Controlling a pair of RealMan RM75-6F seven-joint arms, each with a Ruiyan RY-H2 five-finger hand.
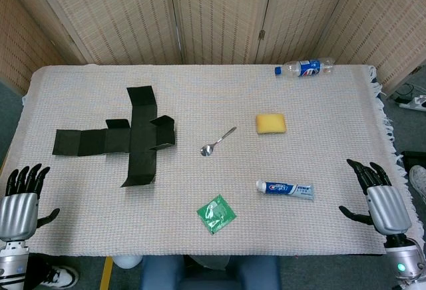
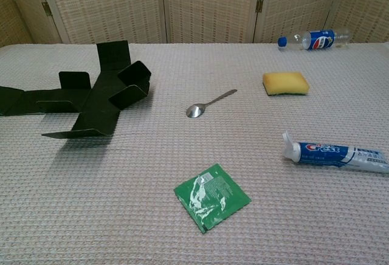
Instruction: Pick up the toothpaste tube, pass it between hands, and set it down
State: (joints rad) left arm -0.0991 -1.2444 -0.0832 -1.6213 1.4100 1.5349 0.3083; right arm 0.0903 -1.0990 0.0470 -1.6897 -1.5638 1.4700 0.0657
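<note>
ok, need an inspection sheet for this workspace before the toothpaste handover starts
Surface: pale woven tablecloth, fringed on the right edge.
Job's things: white-and-blue toothpaste tube lying flat, front right, untouched.
Clutter: flattened black cardboard box; metal spoon; yellow sponge; green foil sachet; clear plastic bottle with blue label lying on its side at the far edge.
Hands: left hand and right hand at the near corners, holding nothing.
Cables: some on the floor at right.
Surroundings: woven folding screen behind.
</note>
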